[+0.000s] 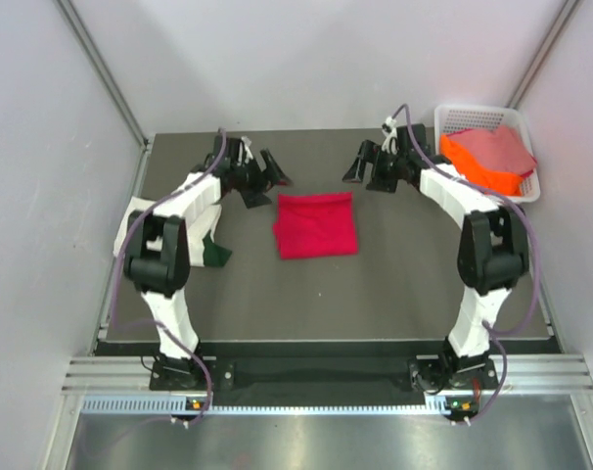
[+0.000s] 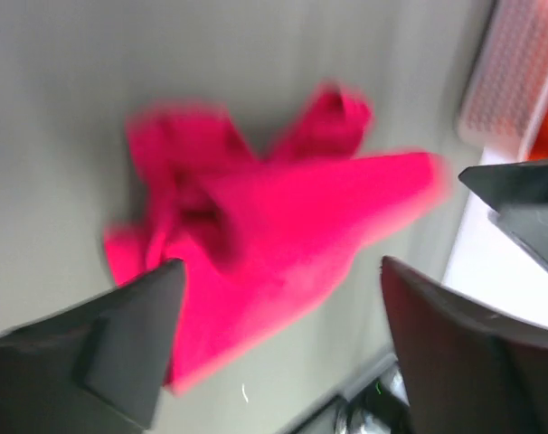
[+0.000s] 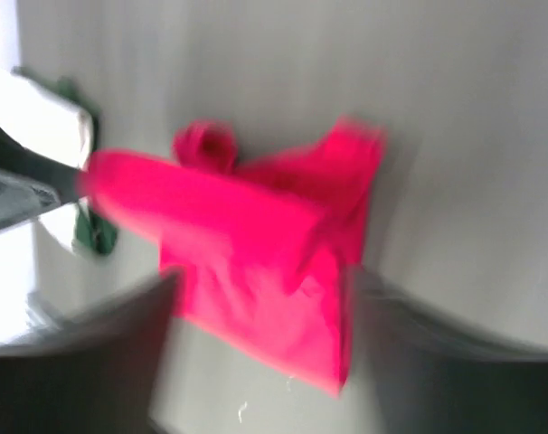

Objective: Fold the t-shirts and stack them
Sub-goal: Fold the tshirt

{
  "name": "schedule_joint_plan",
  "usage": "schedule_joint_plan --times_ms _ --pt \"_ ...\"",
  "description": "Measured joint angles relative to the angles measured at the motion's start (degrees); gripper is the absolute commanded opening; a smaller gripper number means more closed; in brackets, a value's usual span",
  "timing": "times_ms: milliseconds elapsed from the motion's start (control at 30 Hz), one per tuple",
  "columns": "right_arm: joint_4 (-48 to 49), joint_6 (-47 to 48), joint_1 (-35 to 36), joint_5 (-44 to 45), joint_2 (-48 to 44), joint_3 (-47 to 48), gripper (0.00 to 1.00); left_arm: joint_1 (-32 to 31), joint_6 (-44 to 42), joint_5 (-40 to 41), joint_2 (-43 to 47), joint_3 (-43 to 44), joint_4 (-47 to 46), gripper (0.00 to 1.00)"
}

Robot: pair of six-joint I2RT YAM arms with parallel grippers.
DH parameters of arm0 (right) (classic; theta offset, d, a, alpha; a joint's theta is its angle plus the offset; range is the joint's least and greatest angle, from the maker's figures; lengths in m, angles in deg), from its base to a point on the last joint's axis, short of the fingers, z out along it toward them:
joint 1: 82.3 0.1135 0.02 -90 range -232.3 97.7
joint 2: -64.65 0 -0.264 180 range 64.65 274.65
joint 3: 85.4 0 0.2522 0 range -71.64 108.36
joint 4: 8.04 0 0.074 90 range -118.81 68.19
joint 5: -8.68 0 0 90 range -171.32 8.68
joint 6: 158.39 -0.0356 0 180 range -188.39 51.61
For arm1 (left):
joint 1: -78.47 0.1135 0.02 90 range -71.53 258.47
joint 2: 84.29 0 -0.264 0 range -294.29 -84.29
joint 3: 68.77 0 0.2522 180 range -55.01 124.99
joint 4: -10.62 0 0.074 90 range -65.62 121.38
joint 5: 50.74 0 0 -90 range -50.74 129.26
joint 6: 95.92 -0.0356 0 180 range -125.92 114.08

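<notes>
Plainly soft, light and floppy, the red tee [image 1: 316, 223] lies folded in a rough square at the middle of the table [image 1: 394, 284]. It would sag and spill open if lifted by one point, so I judge it best taken at two corners of one edge, pinching all layers together. The left pincer [image 1: 264, 168] and right pincer [image 1: 368, 168] both hover spread and empty just beyond its far corners, while an orange tee [image 1: 482, 164] and a pink tee [image 1: 500, 143] sit in the basket [image 1: 453, 119] and a cream tee [image 1: 132, 211] lies by the left arm.
</notes>
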Motion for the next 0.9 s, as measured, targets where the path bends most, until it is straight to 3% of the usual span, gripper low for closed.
schedule_joint_plan --times_ms 33,100,233,433,467,633,767,900 --pt "1.51 -0.26 -0.55 0.11 2.16 1.49 1.00 0.50 -0.13 0.09 -3.04 2.93 -0.07 0.99" --pt "4.44 -0.39 -1.46 0.72 5.05 2.75 1.00 1.31 -0.68 0.50 -8.94 8.98 0.39 0.99" --pt "8.17 -0.52 -2.21 0.92 4.81 0.66 0.98 2.16 -2.08 1.20 -9.92 9.66 0.24 0.99" --pt "11.23 0.83 -2.16 0.72 -0.96 -6.73 0.73 1.64 -7.50 8.07 -2.21 3.91 2.27 0.96" --pt "11.41 1.09 -2.12 0.74 -1.68 -7.61 0.69 1.46 -8.96 11.04 -0.48 2.93 3.34 0.96" --pt "13.40 1.22 -1.77 1.05 -5.81 -15.72 0.66 0.07 -14.32 29.81 5.33 -0.50 8.37 0.76" --pt "15.56 0.70 -1.64 1.66 -8.22 -21.77 0.65 -0.76 -16.72 44.33 4.48 -0.68 12.13 0.84" --pt "18.03 -0.13 -1.51 2.03 -9.79 -24.46 0.63 -1.18 -18.10 54.82 0.76 -0.72 13.90 0.81"
